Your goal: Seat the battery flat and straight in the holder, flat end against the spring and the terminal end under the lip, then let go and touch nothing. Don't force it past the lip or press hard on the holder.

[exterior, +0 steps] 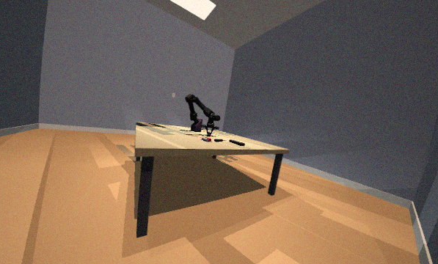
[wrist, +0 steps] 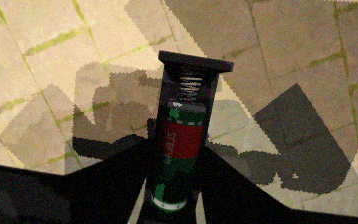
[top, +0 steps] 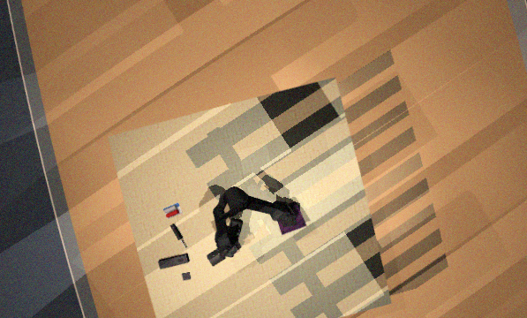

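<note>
A green battery [wrist: 180, 145] with a red band lies lengthwise in the black holder [wrist: 196, 61]. Its far end meets the coil spring [wrist: 190, 85] at the holder's end wall. Its near, white-ringed end sits low at the bottom of the wrist view, and I cannot see the lip there. My gripper [wrist: 177, 148] [top: 222, 253] [exterior: 209, 133] hangs just over the holder with a finger on each side of the battery. Thin light gaps show between the fingers and the battery, so the gripper is open around it.
On the table [top: 166, 177] [exterior: 167, 144] to the left of the holder lie a red, white and blue battery [top: 172, 210], a thin black tool [top: 178, 234], a black bar [top: 173, 261] and a small black block [top: 186, 276]. The arm's purple base [top: 291, 225] stands to the right.
</note>
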`<control>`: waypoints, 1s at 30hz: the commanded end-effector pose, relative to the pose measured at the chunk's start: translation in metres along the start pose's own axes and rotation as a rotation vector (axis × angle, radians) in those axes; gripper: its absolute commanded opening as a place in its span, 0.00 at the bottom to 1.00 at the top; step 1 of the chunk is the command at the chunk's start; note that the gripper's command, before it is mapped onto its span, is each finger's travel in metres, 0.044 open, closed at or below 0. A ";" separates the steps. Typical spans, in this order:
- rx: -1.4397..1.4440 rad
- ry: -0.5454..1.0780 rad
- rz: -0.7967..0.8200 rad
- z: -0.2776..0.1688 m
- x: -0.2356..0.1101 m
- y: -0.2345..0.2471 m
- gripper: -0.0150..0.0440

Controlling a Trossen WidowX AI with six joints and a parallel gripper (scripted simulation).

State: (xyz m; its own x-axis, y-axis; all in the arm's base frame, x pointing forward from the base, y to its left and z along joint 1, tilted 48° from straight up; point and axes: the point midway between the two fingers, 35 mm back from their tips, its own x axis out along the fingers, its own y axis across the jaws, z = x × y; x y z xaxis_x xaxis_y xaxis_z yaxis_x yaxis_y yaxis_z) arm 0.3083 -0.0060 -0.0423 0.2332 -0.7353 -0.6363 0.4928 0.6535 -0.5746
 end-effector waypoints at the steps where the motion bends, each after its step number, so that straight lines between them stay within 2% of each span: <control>1: -0.002 -0.001 -0.001 0.000 -0.001 0.000 0.56; 13: 0.000 0.000 0.001 0.002 -0.015 0.001 0.56; 16: -0.008 0.000 0.000 0.001 -0.024 0.002 0.69; 23: 0.000 0.003 0.005 0.007 -0.083 0.002 1.00; 30: 0.000 0.003 0.004 0.005 -0.089 0.003 1.00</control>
State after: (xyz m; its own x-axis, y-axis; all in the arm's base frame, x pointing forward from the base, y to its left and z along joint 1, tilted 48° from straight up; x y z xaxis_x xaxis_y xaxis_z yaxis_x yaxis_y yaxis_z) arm 0.2938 0.0594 0.0127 0.2397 -0.7323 -0.6374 0.4843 0.6592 -0.5753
